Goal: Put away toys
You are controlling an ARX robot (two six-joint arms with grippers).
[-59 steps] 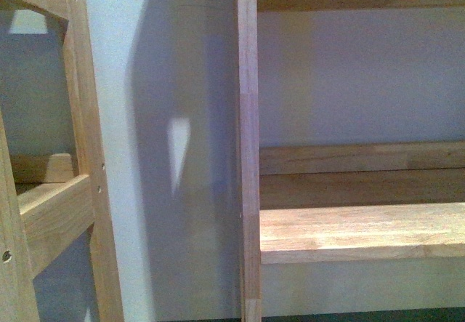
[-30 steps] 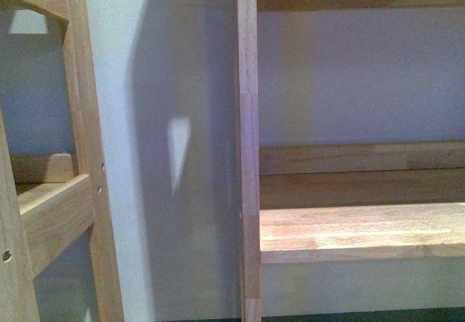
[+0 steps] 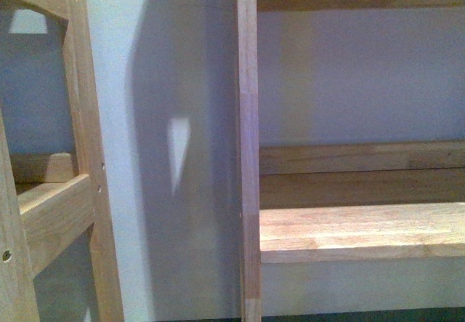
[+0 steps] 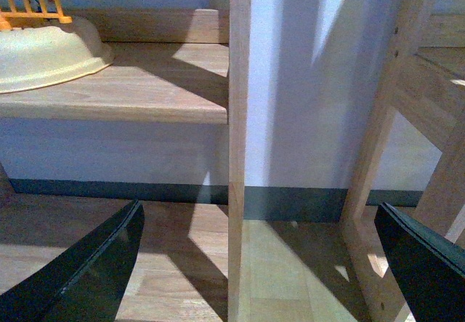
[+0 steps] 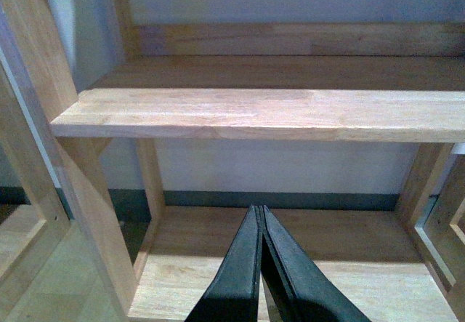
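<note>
The yellow-orange plush animal is out of view in every frame. My left gripper [image 4: 258, 209] is open wide and empty. Its dark fingers [image 4: 94, 271] stand on either side of a wooden shelf upright [image 4: 239, 118], low above the wooden floor. My right gripper [image 5: 259, 211] is shut and empty. It points at the bottom board [image 5: 290, 264] of a wooden shelf unit, under a bare middle shelf [image 5: 269, 111]. Neither gripper shows in the front view.
A pale cream rounded object [image 4: 43, 53] with an orange fence-like piece [image 4: 33, 6] on top sits on a shelf board [image 4: 145, 89] in the left wrist view. The front view shows a shelf upright [image 3: 248, 155], a bare shelf [image 3: 363, 231], a second wooden frame [image 3: 80, 155] and a white wall.
</note>
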